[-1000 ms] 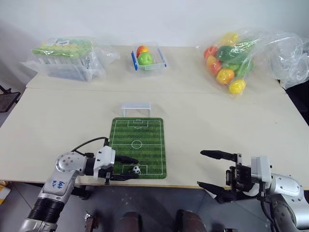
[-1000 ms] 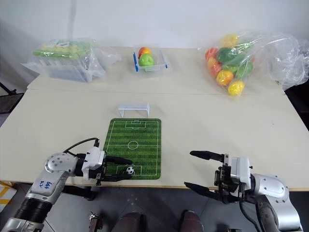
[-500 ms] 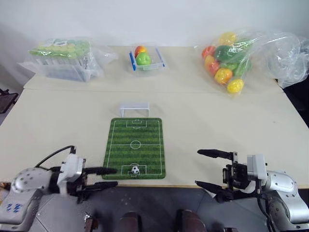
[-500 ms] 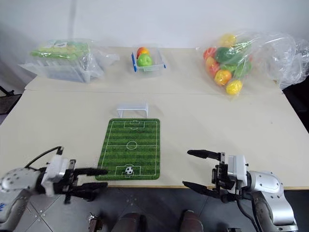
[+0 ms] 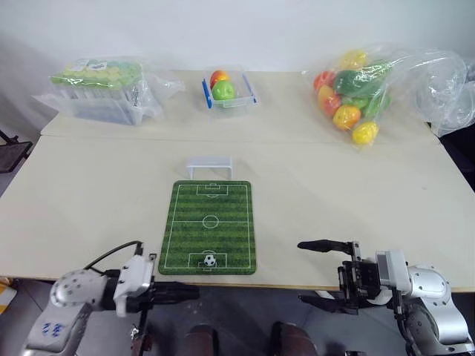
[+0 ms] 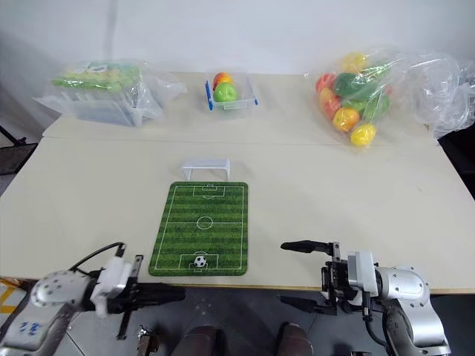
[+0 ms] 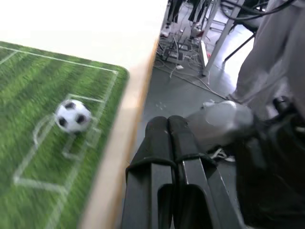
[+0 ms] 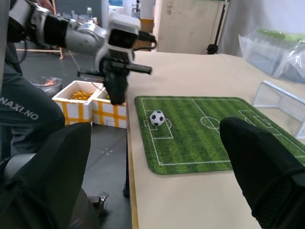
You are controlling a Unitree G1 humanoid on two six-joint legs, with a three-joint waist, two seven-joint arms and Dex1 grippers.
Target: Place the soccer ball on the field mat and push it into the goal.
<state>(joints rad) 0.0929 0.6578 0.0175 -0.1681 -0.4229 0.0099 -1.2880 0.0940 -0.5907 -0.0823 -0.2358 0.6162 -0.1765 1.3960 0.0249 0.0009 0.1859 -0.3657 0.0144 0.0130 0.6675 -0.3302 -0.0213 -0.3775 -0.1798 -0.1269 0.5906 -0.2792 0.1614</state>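
The soccer ball lies free on the field mat, inside the penalty box at the mat's near end. At the mat's far end stands the white goal, upright on the table. My left gripper is shut with nothing in it; it hangs off the table's front edge, below and left of the ball, with its fingers pointing right. In the left wrist view the ball is well clear of the closed fingertips. My right gripper stands open and empty at the front edge, right of the mat.
A blue-rimmed clear box of toy fruits, a plastic-wrapped container and a bag of toy fruits stand along the back of the table. Yellow-and-white crates sit on the floor beside the table.
My left gripper let go of the ball, drew back off the table's front edge and shut empty. The ball stayed in the near penalty box. The right gripper hardly moved.
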